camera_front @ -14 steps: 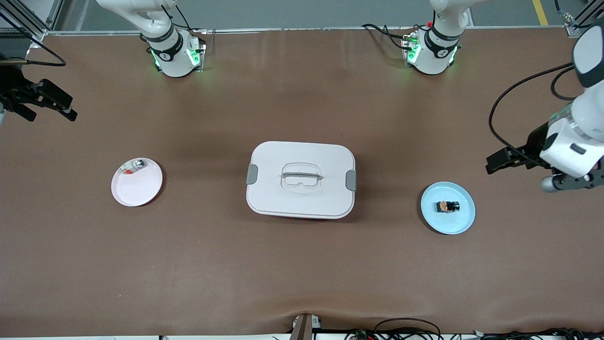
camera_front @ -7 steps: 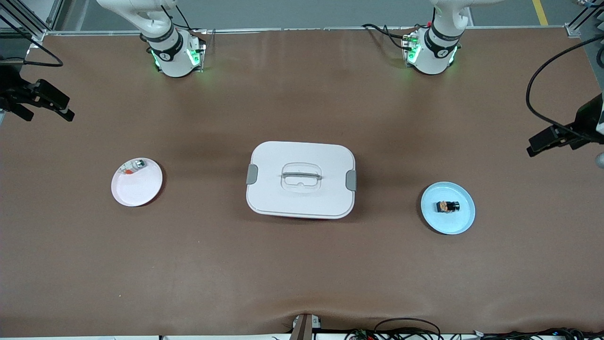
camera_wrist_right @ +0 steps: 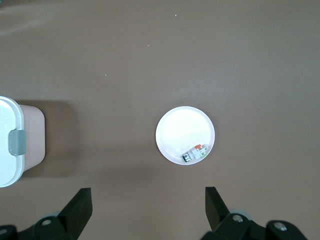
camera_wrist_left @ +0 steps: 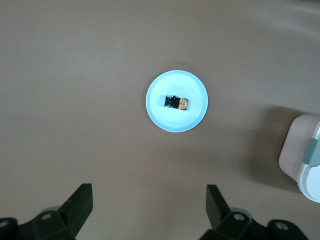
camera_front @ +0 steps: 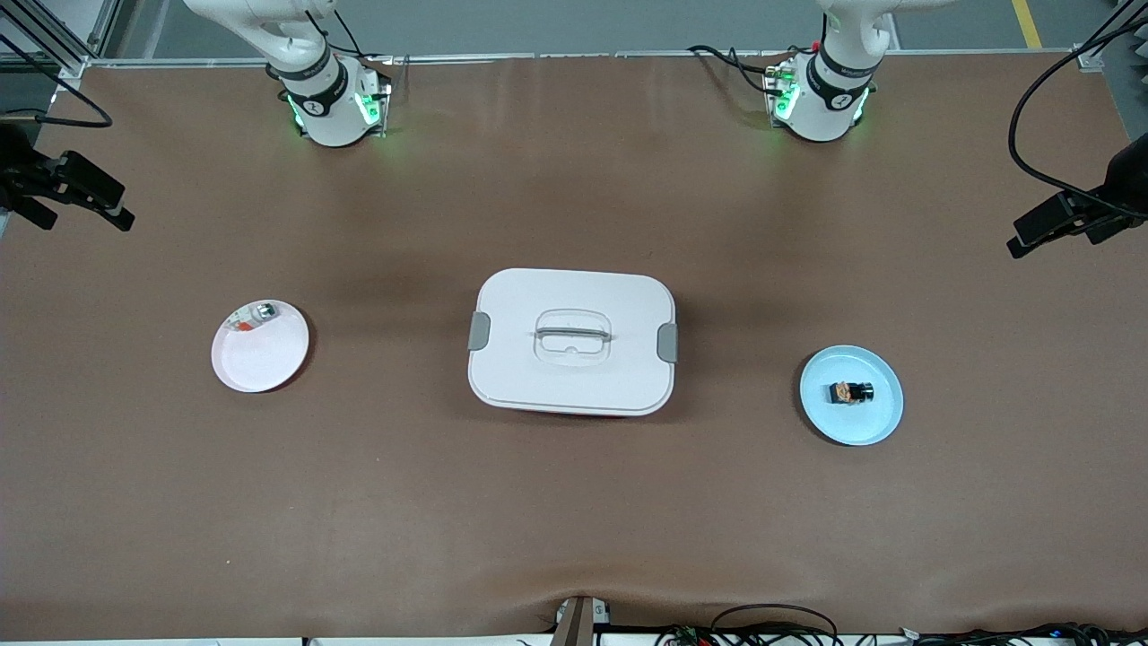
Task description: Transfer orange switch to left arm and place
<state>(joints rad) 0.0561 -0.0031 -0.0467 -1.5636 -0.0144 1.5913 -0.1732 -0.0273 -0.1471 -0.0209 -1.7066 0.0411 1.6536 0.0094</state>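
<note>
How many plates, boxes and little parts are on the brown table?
Plates: 2 – round pink plate, round blue plate
Boxes: 1 – big white plastic box
Little parts: 2 – black-and-orange switch, silvery-clear piece
Total: 5

both arms raised high, left tool (camera_wrist_left: 149,210) and right tool (camera_wrist_right: 148,210) wide open, empty

White box (camera_front: 571,377) with grey latches, black-and-orange switch (camera_front: 850,392), pale-blue plate (camera_front: 874,426), pink plate (camera_front: 256,368)
</note>
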